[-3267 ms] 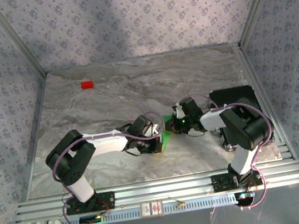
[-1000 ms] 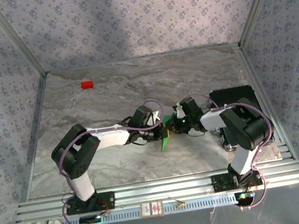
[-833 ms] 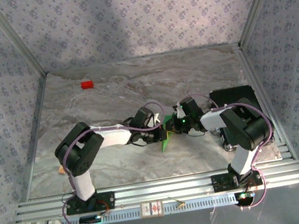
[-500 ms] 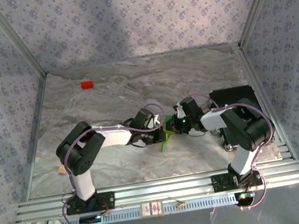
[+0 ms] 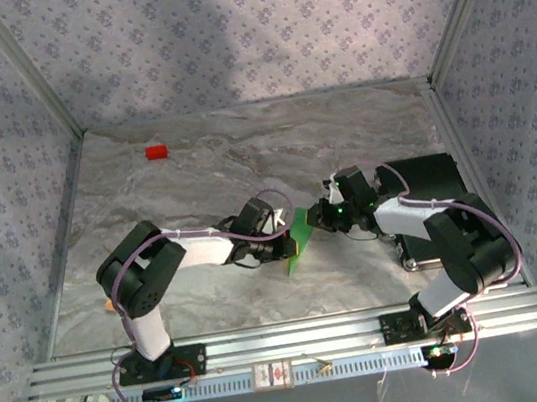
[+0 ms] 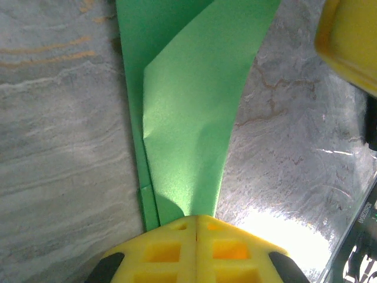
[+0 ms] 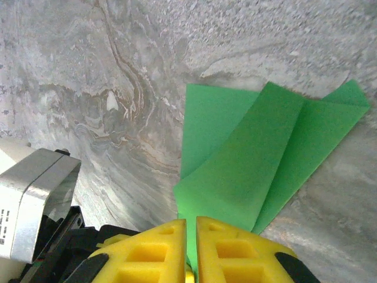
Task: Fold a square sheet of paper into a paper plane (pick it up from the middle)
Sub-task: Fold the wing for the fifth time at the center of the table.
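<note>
Seen from above, the folded green paper lies just below the middle of the frame on the marbled bench, between the two tools. The left tool has its yellow fingers pressed together on the paper's narrow end. The right tool hovers over the opposite end, its fingers slightly open with the paper below them. Compared with half a second ago, the right arm's elbow has swung out toward the lower right and its wrist has drawn slightly right, exposing more green. A red block sits at upper left.
</note>
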